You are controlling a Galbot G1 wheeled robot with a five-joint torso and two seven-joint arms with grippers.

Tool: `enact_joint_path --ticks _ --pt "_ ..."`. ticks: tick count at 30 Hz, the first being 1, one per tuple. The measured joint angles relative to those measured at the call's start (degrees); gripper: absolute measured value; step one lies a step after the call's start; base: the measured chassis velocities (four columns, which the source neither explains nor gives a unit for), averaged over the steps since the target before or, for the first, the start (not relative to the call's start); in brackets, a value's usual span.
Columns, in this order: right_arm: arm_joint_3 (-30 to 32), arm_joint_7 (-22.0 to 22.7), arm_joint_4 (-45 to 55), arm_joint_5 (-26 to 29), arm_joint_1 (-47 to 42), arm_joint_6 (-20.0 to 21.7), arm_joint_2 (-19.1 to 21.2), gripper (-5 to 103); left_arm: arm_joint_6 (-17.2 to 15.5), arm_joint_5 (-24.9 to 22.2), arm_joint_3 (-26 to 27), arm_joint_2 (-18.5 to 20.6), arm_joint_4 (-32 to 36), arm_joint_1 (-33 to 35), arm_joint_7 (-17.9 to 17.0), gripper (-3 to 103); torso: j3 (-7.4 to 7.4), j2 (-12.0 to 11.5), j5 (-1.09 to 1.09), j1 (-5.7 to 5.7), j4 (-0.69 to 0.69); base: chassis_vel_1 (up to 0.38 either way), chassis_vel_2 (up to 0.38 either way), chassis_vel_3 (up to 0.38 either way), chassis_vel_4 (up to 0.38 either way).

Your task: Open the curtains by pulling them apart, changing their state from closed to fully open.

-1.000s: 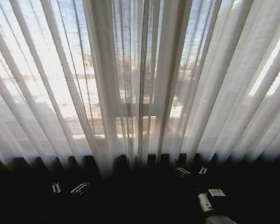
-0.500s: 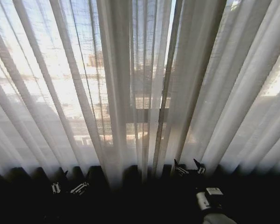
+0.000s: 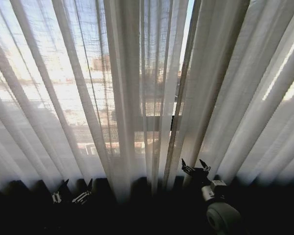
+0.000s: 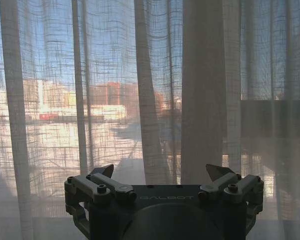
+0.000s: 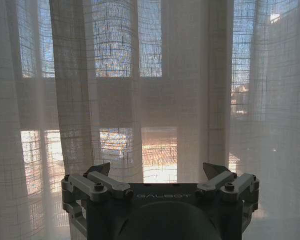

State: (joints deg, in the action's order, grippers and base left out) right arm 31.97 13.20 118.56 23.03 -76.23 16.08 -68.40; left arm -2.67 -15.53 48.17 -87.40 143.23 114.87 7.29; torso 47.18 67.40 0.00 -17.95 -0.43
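Two tall sheer white translucent curtains [image 3: 137,93] with long vertical pleats hang closed across a sunlit window, filling the head view from edge to edge. The two panels meet just right of centre, where a thin bright slit of sky shows high up and a short dark piece of the window frame [image 3: 173,122] shows at mid-height; further frame bars read only as grey bands through the weave. City buildings [image 4: 80,100] beyond the glass are blurred by the fabric and hard to make out.

Two grippers sit low in front of the cloth. The left gripper [image 3: 71,192] hangs at the bottom left, its two dark fingers [image 4: 103,171] spread apart and released, holding nothing, their tips at the lower edge of the pleats; whether they touch the fabric cannot be told. The right gripper [image 3: 195,168] is raised a little higher, just right of the central seam, its two fingers [image 5: 213,170] likewise spread and empty, pointing up against the folds of the right-hand panel. Its pale wrist joint [image 3: 220,213] shows below it.

The curtains' lower hems end in scalloped folds above a band of deep shadow, where nothing can be made out.
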Motion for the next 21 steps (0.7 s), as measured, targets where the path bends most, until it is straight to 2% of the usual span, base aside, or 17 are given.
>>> enact_joint_path --ticks 8,10,20,21 --pt "-2.7 1.5 -11.2 1.4 11.6 0.0 0.5 100 -0.2 0.3 0.2 -0.6 0.0 0.1 -0.1 100 0.02 0.0 -0.02 -0.05 0.02 0.000 0.000 0.000 0.000" --pt "-2.9 2.2 -14.2 1.4 14.7 0.0 0.9 100 -0.6 0.7 0.2 -0.5 0.0 -0.2 -0.1 100 0.01 0.0 -0.02 -0.05 -0.02 0.000 0.000 0.000 0.000" --pt "-5.0 3.3 -20.6 3.0 21.4 0.0 1.6 101 -2.1 0.7 -0.3 -0.6 0.0 -0.9 -0.2 100 0.01 0.0 -0.01 -0.04 -0.01 0.000 0.000 0.000 0.000" --pt "-5.1 3.4 -20.7 3.4 21.4 -0.1 1.8 97 -2.2 0.7 -0.4 -0.7 0.0 -0.9 -0.2 100 0.01 0.0 -0.01 -0.04 -0.01 0.000 0.000 0.000 0.000"
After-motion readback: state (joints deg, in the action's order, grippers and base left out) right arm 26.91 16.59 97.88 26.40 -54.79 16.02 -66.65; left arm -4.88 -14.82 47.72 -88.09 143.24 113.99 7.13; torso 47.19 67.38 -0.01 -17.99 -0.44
